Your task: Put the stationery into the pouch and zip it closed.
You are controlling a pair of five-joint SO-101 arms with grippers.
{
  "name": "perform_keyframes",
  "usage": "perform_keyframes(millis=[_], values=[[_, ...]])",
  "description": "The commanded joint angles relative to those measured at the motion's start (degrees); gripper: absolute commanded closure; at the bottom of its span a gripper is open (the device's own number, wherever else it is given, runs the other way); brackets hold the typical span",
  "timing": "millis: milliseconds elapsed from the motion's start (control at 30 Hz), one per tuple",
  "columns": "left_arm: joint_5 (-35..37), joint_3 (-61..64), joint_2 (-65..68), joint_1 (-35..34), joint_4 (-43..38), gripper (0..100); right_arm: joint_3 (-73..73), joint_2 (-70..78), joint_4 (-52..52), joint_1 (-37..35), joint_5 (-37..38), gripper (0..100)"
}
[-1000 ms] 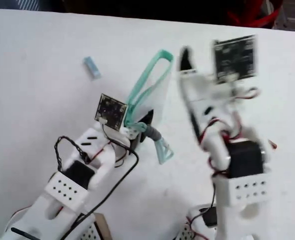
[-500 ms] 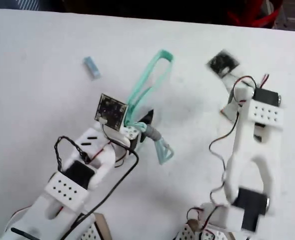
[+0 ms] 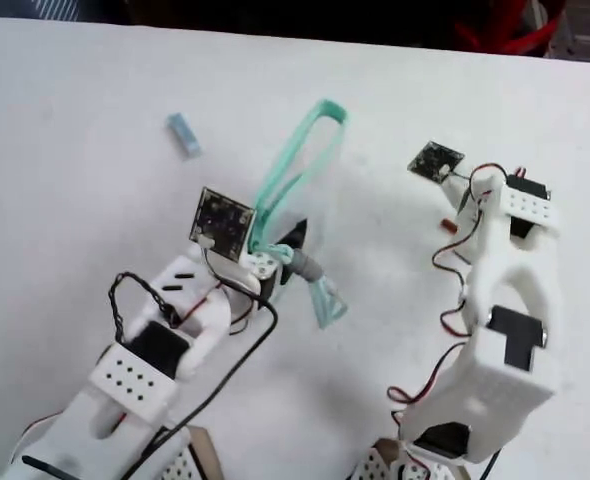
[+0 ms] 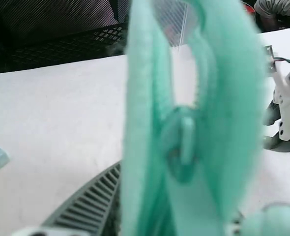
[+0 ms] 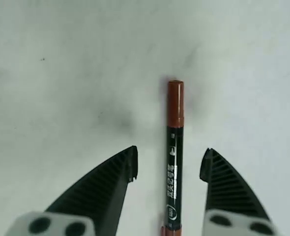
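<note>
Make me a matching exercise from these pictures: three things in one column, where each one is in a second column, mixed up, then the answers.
Things
1. pouch
2. marker
3. small blue block

Places
A. lies on the table between the open jaws of the right gripper
B. held in the left gripper
C. lies alone on the table, apart from both arms

Pairs: 1-B, 2-A, 3-C
</note>
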Motion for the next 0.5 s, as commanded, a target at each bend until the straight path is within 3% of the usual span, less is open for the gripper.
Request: perform_keyframes(millis=[0, 100, 267, 467], values=[[0.44, -1.93, -1.19, -0.04, -0.18, 84, -3.69, 2.42, -0.75, 0.57, 0.70, 79.4], [0.44, -1.93, -1.19, -0.04, -0.18, 84, -4.13, 4.70, -1.45, 0.22, 0.88, 83.0], [0.44, -1.93, -1.19, -0.31, -0.18, 84, -6.15, 8.22, -4.26, 0.40, 0.88, 98.5], [0.44, -2.02, -1.19, -0.31, -0.18, 84, -6.77, 9.01, -3.82, 0.57, 0.97, 97.9]])
